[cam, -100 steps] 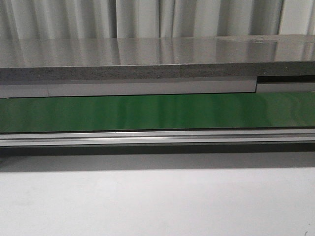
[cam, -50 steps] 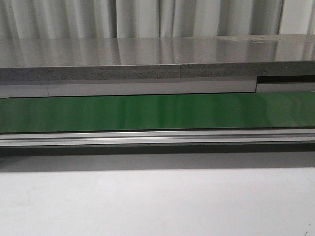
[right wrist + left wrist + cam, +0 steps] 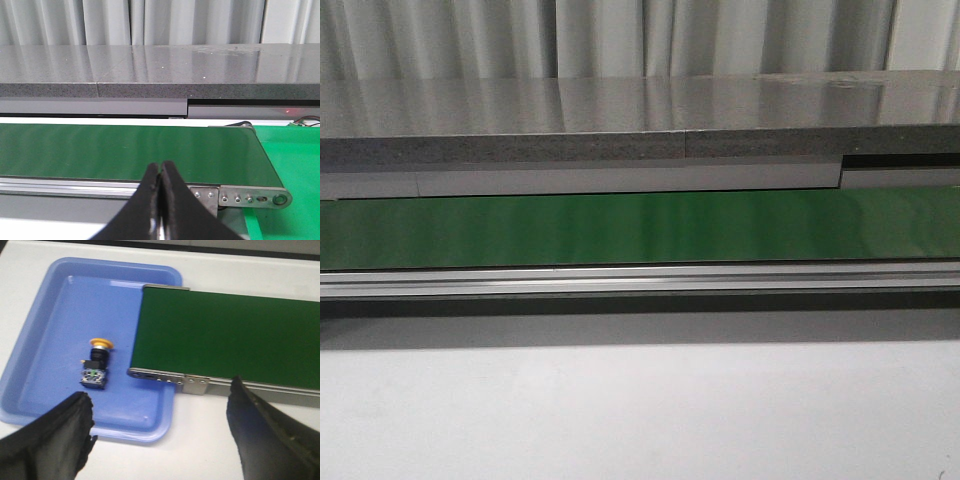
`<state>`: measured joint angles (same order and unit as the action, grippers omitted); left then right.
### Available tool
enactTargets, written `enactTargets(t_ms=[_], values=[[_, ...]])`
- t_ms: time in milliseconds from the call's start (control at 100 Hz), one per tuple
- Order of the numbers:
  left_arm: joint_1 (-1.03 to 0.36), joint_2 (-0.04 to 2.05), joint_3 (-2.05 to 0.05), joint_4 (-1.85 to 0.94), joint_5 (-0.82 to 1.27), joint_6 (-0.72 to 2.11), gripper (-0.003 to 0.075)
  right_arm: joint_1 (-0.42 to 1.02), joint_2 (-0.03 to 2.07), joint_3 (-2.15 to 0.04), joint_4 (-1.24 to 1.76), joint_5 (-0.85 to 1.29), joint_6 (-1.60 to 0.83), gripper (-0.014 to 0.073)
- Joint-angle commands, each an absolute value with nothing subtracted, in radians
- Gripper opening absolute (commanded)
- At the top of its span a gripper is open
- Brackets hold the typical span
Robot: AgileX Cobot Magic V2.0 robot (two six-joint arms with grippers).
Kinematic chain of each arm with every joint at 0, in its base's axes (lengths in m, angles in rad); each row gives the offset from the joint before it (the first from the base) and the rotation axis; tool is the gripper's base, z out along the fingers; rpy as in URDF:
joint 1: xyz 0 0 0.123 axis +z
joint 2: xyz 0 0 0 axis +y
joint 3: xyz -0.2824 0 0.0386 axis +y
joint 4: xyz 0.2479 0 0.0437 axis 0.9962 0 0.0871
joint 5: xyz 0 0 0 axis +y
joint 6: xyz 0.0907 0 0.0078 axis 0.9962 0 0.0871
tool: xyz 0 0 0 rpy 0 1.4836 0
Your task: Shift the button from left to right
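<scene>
Blue tray (image 3: 45,335) holds button (image 3: 95,365) (left pincer (image 3: 160,437) spread wide above)

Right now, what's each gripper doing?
Left gripper: jaws open, empty, above the button.
Right gripper: jaws closed, holding nothing.

The right gripper (image 3: 161,200) shows with its black jaws pressed together, nothing between them. Beyond it runs a green conveyor belt (image 3: 125,152) in a metal frame (image 3: 250,197) with bolts at its rounded end. Beside that end lies a brighter green surface (image 3: 295,160). Behind the belt stands a dark grey speckled counter (image 3: 150,70), and pale curtains (image 3: 165,22) hang at the back.
</scene>
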<state>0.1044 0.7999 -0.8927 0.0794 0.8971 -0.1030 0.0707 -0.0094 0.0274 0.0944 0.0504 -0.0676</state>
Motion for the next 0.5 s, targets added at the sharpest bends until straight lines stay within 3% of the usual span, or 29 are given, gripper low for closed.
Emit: enactTargets(t_ms=[0,490], values=[[0.141,0.887,-0.985,0.113,0.863,-0.115,0.0503,0.072,-0.030,0.013,0.083,-0.033,-0.074,-0.0067],[0.351,1.455,-1.268,0.113,0.864,-0.059,0.0500,0.072,-0.030,0.013,0.083,-0.033,-0.074,-0.0067]])
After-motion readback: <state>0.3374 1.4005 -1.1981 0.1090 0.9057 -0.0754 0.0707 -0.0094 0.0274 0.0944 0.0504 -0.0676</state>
